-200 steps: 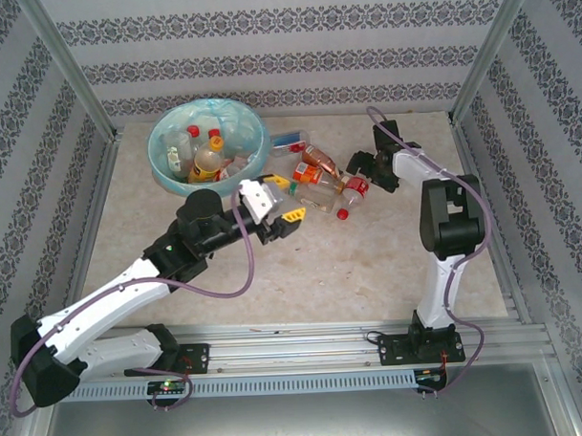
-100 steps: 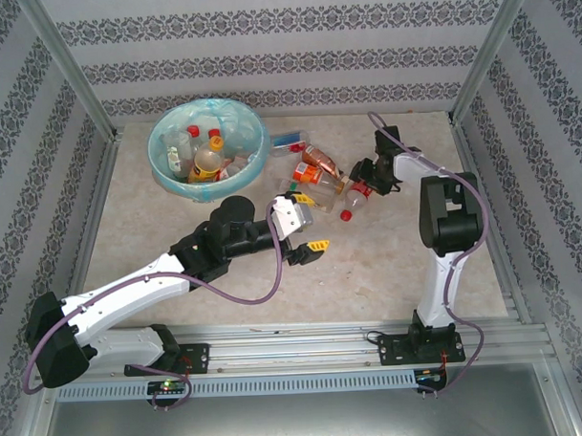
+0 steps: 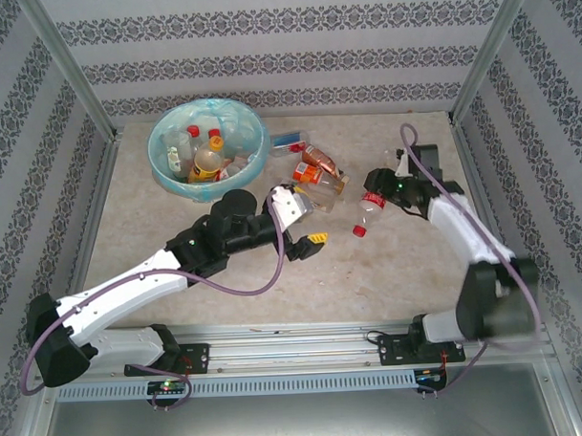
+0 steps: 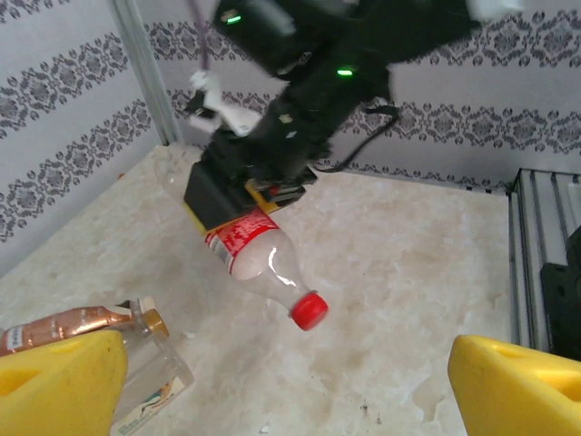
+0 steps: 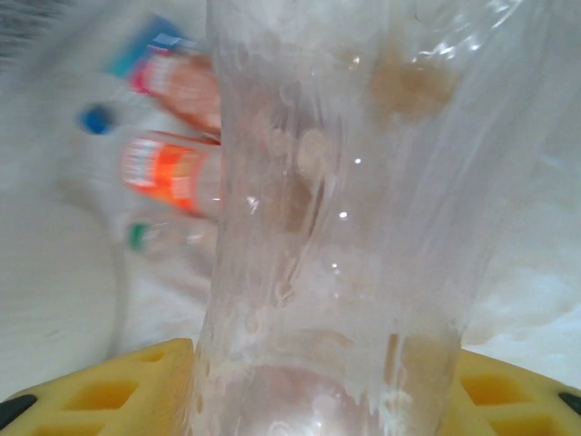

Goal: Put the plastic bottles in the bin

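Note:
My right gripper (image 3: pixel 378 198) is shut on a clear plastic bottle (image 3: pixel 367 213) with a red label and red cap, held tilted above the table with the cap pointing down. The left wrist view shows that bottle (image 4: pixel 259 259) hanging in the air; in the right wrist view it (image 5: pixel 336 227) stands between my yellow fingers (image 5: pixel 100 391). My left gripper (image 3: pixel 305 219) is open and holds nothing, just in front of a small pile of bottles (image 3: pixel 318 174). The bin (image 3: pixel 158 156), with a turquoise liner, stands at the back left with several bottles (image 3: pixel 208 162) inside.
A brown-labelled bottle (image 4: pixel 82 322) and a clear one (image 4: pixel 150 372) lie by my left finger (image 4: pixel 59 381). A blue-labelled bottle (image 3: pixel 290 140) lies next to the bin. Patterned walls and metal posts enclose the table on three sides.
The right gripper closed on the red-capped bottle and lifted it off the pile, toward the front right. The left gripper opened wider and came away from the bin toward the pile.

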Available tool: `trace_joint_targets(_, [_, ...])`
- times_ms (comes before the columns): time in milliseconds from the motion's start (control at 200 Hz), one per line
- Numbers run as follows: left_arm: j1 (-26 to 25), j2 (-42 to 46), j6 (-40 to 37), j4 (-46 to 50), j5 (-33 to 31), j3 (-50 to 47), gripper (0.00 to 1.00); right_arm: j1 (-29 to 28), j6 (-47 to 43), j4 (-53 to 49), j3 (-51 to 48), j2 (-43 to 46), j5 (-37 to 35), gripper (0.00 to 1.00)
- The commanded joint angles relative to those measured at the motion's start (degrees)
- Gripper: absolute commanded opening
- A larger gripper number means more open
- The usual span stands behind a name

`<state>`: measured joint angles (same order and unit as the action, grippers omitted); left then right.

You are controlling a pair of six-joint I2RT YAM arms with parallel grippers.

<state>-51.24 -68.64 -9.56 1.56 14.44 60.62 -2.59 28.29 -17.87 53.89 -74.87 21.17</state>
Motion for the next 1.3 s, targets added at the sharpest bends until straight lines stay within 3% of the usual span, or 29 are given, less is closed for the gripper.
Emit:
trace_joint_targets(0, [1.3, 2.7, 3.5, 5.5, -1.2, 4.2, 0.93, -3.4, -1.6, 9.1, -6.6, 9.2, 8.8, 0.51])
trace_joint_targets(190, [6.7, 2.5, 8.3, 9.6, 2.4, 8.0, 0.93, -17.2, -11.2, 21.5, -10.9, 21.9, 13.3, 0.54])
trace_joint_targets(415, [16.1, 2.6, 18.0, 8.5, 21.7, 12.0, 0.94, -27.0, -13.5, 28.3, -8.0, 23.4, 22.0, 0.49])
trace_joint_targets(525, [18.5, 3.3, 22.2, 2.4, 34.2, 11.4, 0.94, -31.2, -15.2, 26.8, -4.6, 22.1, 23.5, 0.48])
trace_joint_targets(630, [18.5, 4.4, 26.5, -6.1, 40.9, 8.6, 0.94, -33.9, -16.0, 26.3, -2.3, 20.8, 25.0, 0.47])
trace_joint_targets(814, [18.5, 4.0, 27.3, -6.1, 38.9, 8.7, 0.93, -38.2, -17.7, 26.5, 0.4, 19.4, 26.2, 0.47])
trace_joint_targets(939, [18.5, 4.1, 29.8, -11.0, 39.9, 6.9, 0.89, -39.4, -18.2, 25.9, 1.4, 17.9, 27.0, 0.47])
trace_joint_targets(1189, [18.5, 3.9, 36.4, -20.3, 43.3, 4.9, 0.63, -39.8, -19.3, 24.2, 1.0, 17.1, 25.0, 0.49])
trace_joint_targets(1294, [18.5, 3.8, 37.1, -21.4, 43.7, 4.8, 0.50, -39.9, -19.9, 23.2, 0.8, 17.6, 21.6, 0.56])
